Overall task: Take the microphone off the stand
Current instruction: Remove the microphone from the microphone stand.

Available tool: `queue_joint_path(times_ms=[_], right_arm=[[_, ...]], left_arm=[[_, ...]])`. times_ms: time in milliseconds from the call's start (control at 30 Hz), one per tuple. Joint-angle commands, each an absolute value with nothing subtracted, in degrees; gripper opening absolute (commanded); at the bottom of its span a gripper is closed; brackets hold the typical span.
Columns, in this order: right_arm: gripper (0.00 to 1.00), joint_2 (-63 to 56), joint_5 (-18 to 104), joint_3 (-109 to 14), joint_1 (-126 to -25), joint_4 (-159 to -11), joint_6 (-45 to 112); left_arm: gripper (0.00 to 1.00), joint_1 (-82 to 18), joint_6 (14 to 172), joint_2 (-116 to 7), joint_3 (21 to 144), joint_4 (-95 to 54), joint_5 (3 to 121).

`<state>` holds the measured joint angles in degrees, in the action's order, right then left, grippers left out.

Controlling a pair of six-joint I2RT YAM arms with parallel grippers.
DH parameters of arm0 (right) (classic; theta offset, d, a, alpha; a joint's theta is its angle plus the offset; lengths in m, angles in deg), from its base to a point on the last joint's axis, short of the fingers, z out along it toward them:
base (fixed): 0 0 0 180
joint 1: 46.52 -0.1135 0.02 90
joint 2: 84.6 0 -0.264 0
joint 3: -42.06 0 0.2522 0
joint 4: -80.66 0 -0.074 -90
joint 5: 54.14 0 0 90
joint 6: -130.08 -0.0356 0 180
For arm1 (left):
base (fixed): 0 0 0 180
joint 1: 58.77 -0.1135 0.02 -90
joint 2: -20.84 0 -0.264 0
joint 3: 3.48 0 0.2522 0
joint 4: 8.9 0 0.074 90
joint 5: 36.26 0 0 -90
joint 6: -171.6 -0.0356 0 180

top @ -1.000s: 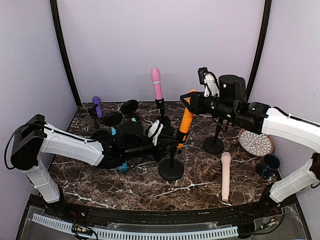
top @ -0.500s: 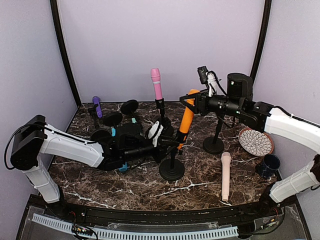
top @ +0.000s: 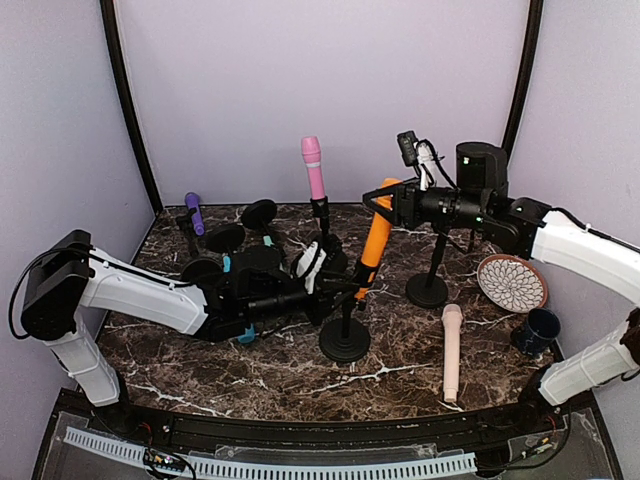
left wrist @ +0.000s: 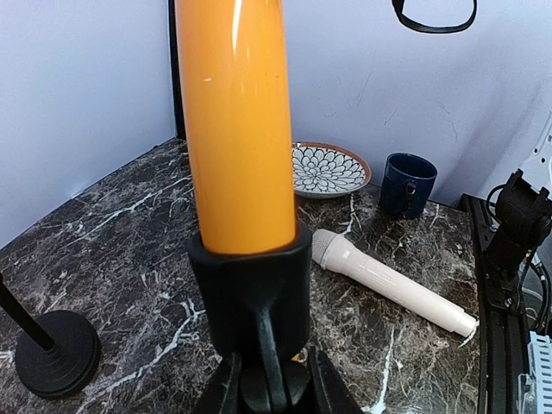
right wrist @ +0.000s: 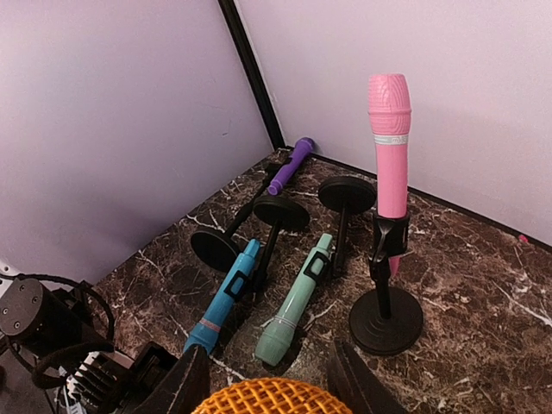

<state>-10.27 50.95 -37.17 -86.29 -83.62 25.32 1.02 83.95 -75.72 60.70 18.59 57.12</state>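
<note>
Left claw (top: 345, 289) low, pinching stand (top: 343, 345); right claw (top: 384, 200) clasps microphone (top: 373, 245) head.

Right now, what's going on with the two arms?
The left gripper is shut on the stand just below its clip, bracing it. The right gripper is closed on the mesh head of the orange microphone from the right. The microphone sits in the clip, so it is not out yet. A cream microphone lies loose on the table to the right.
</note>
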Motion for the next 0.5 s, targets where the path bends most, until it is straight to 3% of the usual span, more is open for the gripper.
queue_joint_path(times_ms=[0, 267, 467], right_arm=[[0.31, -11.55, 41.85, -42.53, -85.80, -84.26, 22.10], [0.32, -10.68, 47.23, -43.26, -85.80, -84.04, 26.66], [0.32, -11.04, 66.03, -41.36, -85.72, -88.26, 33.06]], left_arm=[[0.00, 0.91, 84.37, -76.91, 58.53, 14.83, 56.74], [0.00, 0.96, 84.67, -77.20, 57.48, 14.72, 57.96], [0.00, 0.93, 84.93, -76.99, 56.88, 14.95, 59.49]])
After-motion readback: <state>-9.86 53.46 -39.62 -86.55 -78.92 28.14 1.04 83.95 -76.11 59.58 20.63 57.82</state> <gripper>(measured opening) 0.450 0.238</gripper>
